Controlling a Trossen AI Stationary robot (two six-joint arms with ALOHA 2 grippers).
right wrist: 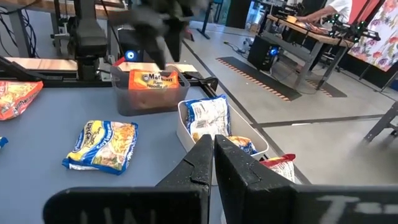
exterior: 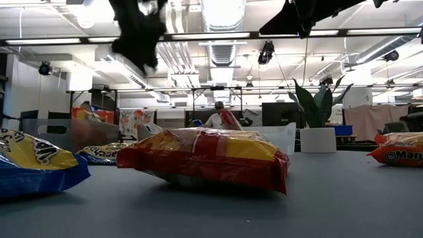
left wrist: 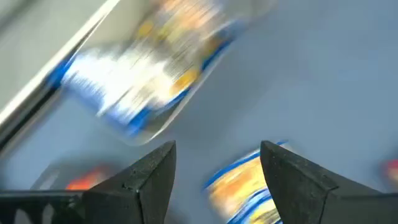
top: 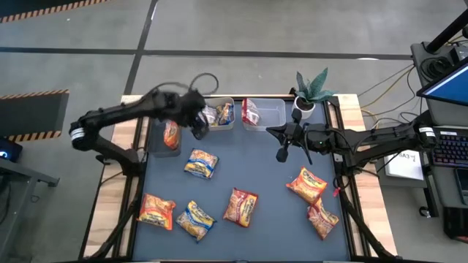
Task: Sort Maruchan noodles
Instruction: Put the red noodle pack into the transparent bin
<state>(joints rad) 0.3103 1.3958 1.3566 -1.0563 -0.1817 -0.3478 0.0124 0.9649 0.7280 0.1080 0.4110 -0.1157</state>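
A grey-blue worktop [top: 263,175] with bare wooden side rails stands on a concrete floor; behind it the low view shows an open workshop hall with strip lights, benches and a person [exterior: 215,116] far off. A potted plant [top: 311,91] sits at the worktop's far edge and serves as landmark.

Just left of the plant stand three clear tubs in a row. The nearest tub [top: 265,113] holds a red packet, the middle tub [top: 223,115] yellow-and-blue packets, the farthest tub [top: 164,135] an orange packet [top: 171,134] standing on edge with its long axis running away from the plant's edge toward the front.

Loose Maruchan noodles lie flat on the worktop in front of the tubs: a yellow-and-blue packet [top: 200,163] below the middle tub, an orange-yellow one [top: 157,211] and a second yellow-and-blue one [top: 195,220] at the front left, a red-orange one [top: 240,207] in the middle with its long axis front to back, and two more [top: 306,185] [top: 322,219] in front of the plant, lying slantwise.

The left end effector [top: 199,124] hangs above the gap between the farthest and middle tubs, fingers spread and empty; its wrist view is smeared, so the packets beneath are hard to read. The right end effector [top: 282,153] waits just in front of the plant, fingers pressed together, holding nothing. In the low view both arms are cut off at the top
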